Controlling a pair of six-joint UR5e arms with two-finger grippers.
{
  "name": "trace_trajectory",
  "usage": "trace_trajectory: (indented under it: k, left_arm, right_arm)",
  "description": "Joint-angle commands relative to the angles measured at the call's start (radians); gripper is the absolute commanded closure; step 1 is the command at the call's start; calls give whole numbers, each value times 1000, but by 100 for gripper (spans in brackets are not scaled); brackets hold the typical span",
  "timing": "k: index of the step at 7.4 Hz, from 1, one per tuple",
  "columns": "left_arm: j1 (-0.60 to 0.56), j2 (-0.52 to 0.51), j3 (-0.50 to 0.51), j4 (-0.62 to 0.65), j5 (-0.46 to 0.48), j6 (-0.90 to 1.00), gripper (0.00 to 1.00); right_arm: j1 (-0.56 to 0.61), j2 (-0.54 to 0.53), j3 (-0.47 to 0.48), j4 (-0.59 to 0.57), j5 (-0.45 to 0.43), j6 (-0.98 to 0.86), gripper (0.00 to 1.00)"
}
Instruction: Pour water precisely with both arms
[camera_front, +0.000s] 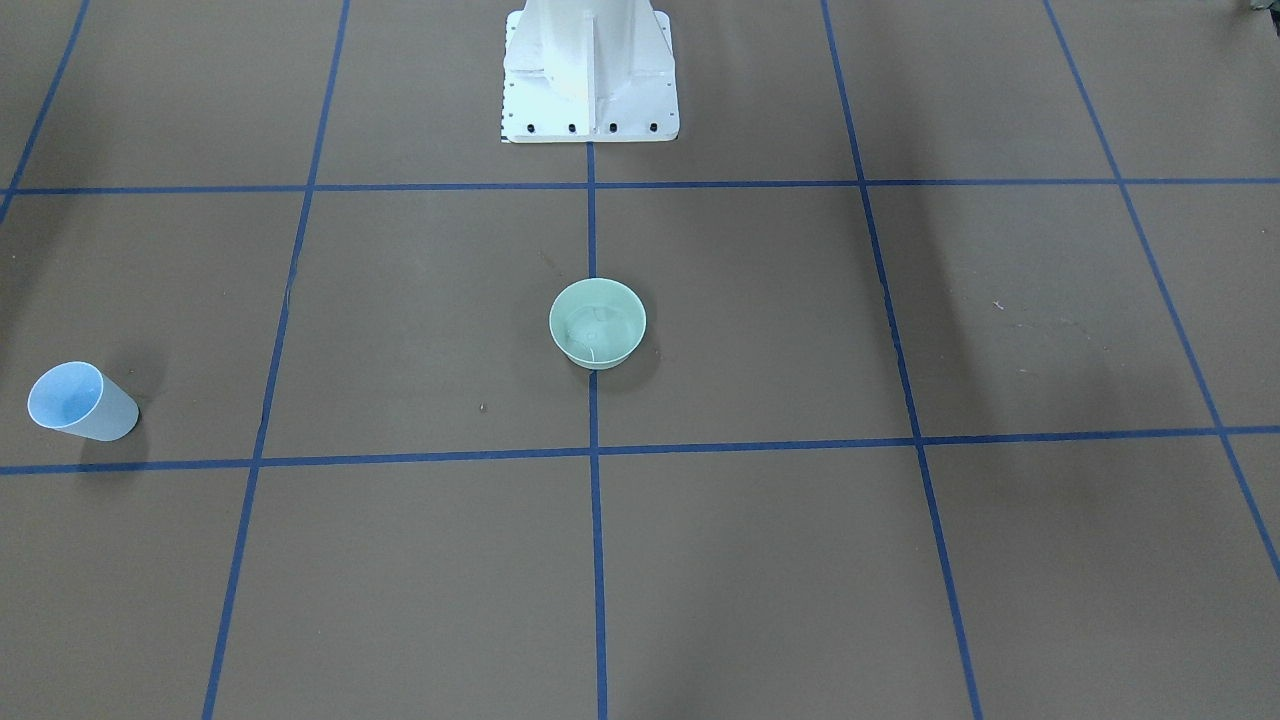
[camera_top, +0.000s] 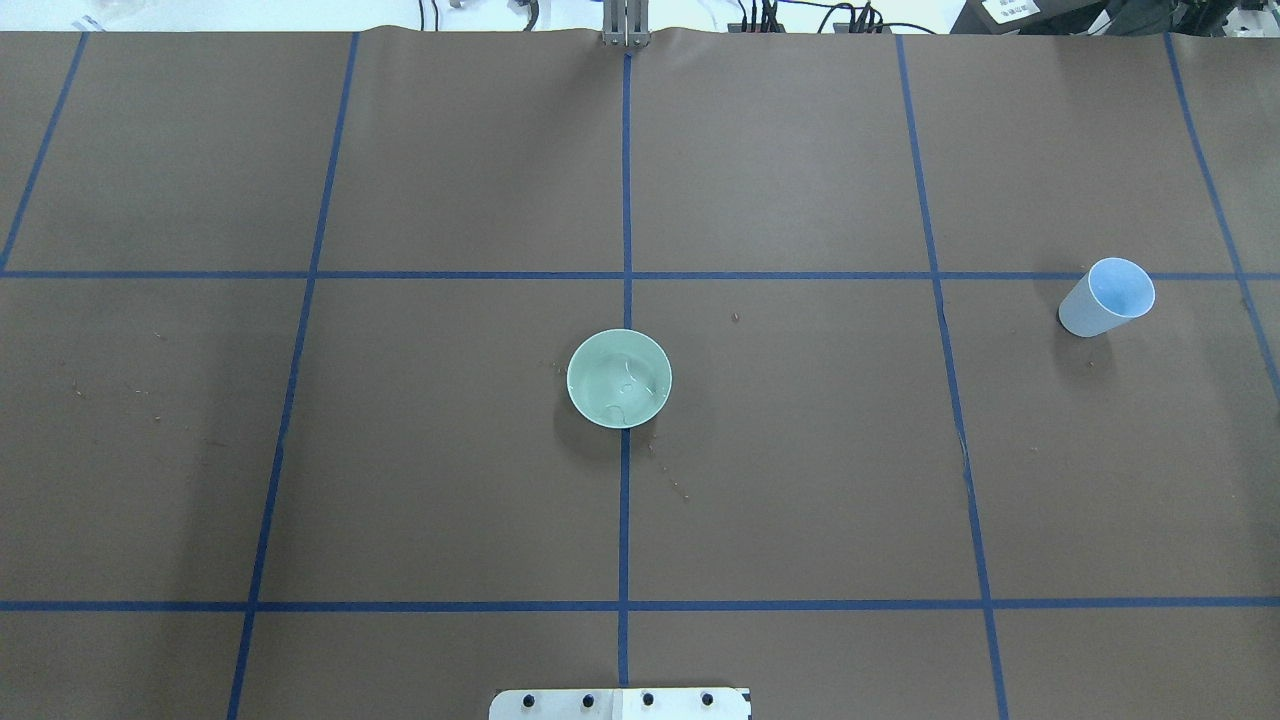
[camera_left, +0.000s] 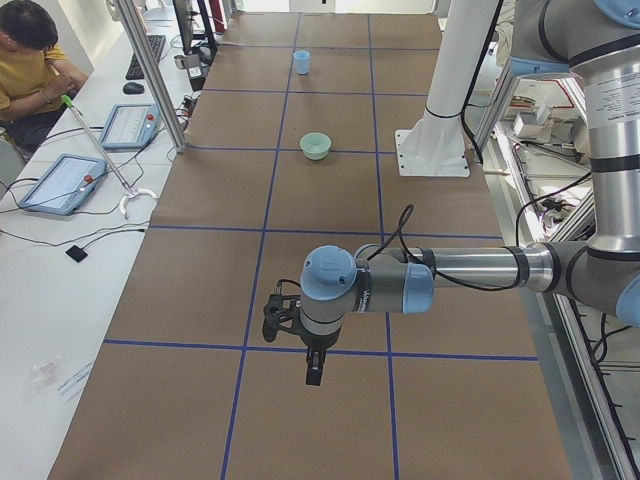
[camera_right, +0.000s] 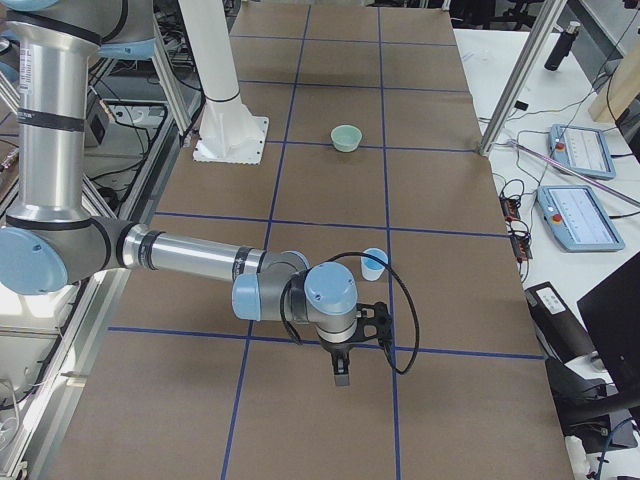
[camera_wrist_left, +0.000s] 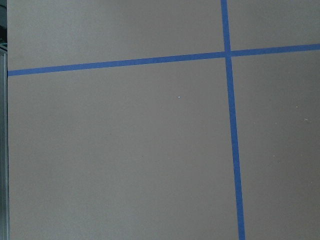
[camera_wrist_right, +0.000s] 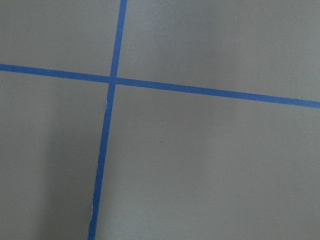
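Overhead exterior view, desk: a wide flat desk (camera_top: 800, 480) covered in brown paper and marked into large squares by blue tape lines (camera_top: 625, 200).
Left arm: a jointed silver-grey tubular left arm (camera_left: 470, 268) with light-blue joint caps reaches out low over the desk's left end, well apart from the bowl.
Right arm: a matching silver-grey right arm (camera_right: 190, 258) stretches over the desk's right end, near the cup.
Pedestal: a white bolted pedestal (camera_front: 590, 70) stands on the robot's edge of the desk, on the centre tape line.
Left hand: the black two-finger left hand (camera_left: 313, 374) points straight down above a tape line and carries nothing; I cannot tell whether its fingers are apart or together.
Right hand: the black right hand (camera_right: 342, 374) also points down just above the desk, holding nothing; its finger spacing cannot be told either.
Wrist views: each shows bare brown paper and a crossing of tape lines.
Bowl: a round pale green plastic bowl (camera_top: 572, 380) sits upright at the desk's middle, on the centre line.
Cup: a pale blue tapered plastic cup (camera_top: 1105, 298) stands upright on the robot's right, well apart from the bowl; its contents cannot be made out.
Water: a little clear water (camera_top: 622, 385) lies in the bowl's bottom, seen as faint glints.
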Motion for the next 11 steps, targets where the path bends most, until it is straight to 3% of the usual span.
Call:
trace_trajectory:
  k: [1,11]
  left_arm:
    - [0,0,0,3,1,-1,0]
    - [0,0,-1,6,0,-1,0]
  right_arm:
    - [-4,1,1,-3,3,-1,0]
    - [-24,1,1,-1,4,-1,0]
